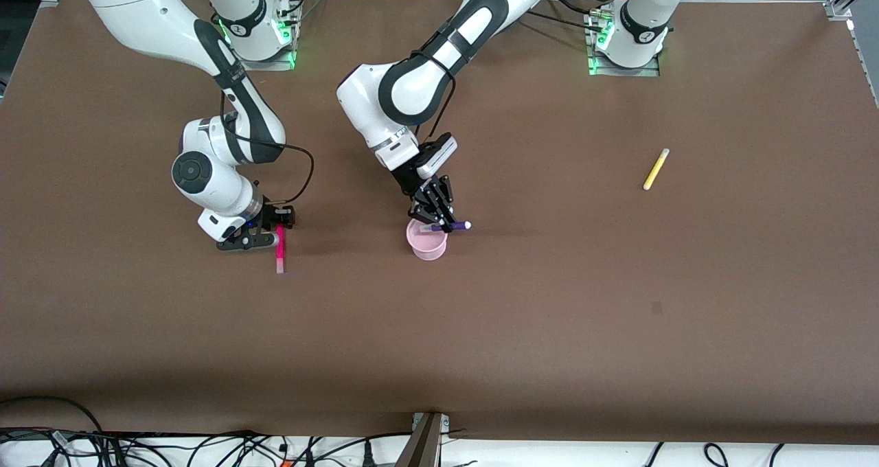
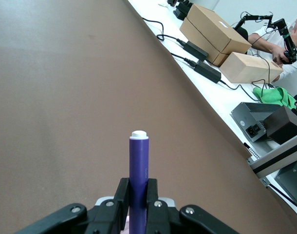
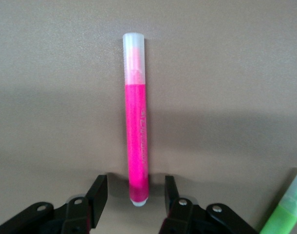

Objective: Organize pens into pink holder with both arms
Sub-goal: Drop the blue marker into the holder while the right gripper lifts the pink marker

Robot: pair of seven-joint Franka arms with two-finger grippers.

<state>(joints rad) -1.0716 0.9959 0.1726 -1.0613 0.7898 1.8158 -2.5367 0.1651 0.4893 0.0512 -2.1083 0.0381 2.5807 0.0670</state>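
Covering the whole table (image 1: 618, 329) is a plain brown mat; cables and cardboard boxes (image 2: 214, 29) lie off its edge. Left gripper (image 1: 439, 221), over the pink holder (image 1: 427, 242), is clamped on the purple pen (image 2: 138, 180). Right gripper (image 3: 136, 195), lowered at the right arm's end, straddles the magenta pen (image 3: 137, 141) with jaws apart, not touching. Yellow pen (image 1: 656, 169) lies toward the left arm's base. Green pen (image 3: 285, 209) lies near the magenta pen. Printing on the magenta barrel is unreadable.

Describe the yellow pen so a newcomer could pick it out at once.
Start at the left arm's base and look down the brown table toward the front camera. The yellow pen lies there alone and flat, slightly slanted. Unlike the purple pen and the magenta pen, no tool is near it.
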